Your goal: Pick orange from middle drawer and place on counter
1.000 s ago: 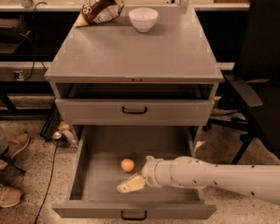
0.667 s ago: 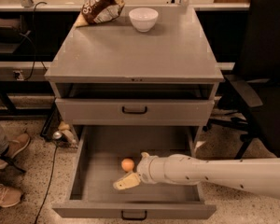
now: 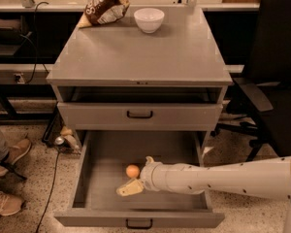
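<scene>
The desk (image 3: 136,57) is smooth matt grey. The white bowl (image 3: 149,19) looks glossy, the snack bag (image 3: 104,6) crinkled and shiny. The pincer (image 3: 125,190), tan matt plastic, sits in the matt grey middle drawer (image 3: 106,154) beside the smooth orange (image 3: 132,171).

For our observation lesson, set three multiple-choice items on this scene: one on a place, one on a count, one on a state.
1. Where is the small round orange ball? A on the flat grey counter; B in the wide grey middle drawer; C in the white bowl.
2. How many things stand on the counter? A one; B two; C four.
3. That drawer is: A pulled open; B shut; C removed.
B: it lies on the drawer floor, beside the gripper. B: bowl and brown snack bag. A: its floor shows.
</scene>
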`<state>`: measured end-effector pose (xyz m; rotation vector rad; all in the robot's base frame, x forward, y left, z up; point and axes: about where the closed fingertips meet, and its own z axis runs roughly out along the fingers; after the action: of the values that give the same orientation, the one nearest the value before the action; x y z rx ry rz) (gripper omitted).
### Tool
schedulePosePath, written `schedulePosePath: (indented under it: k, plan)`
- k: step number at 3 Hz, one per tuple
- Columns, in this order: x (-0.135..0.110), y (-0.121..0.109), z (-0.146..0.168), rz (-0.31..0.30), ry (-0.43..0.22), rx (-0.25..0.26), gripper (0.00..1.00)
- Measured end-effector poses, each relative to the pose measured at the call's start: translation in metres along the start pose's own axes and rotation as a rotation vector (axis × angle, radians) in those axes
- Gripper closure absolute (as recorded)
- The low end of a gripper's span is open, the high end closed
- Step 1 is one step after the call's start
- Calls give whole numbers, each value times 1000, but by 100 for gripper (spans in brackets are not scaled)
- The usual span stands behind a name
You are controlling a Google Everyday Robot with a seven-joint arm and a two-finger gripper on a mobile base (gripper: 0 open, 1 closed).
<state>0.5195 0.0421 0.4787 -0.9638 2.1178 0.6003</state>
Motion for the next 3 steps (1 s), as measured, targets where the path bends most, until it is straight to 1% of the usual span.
schedulePosePath:
  k: [1, 2, 3]
  plan:
    - [6, -20, 13, -35, -21, 70, 0]
    - [19, -43, 32, -40, -41, 112, 0]
    - [28, -53, 47, -33, -42, 117, 0]
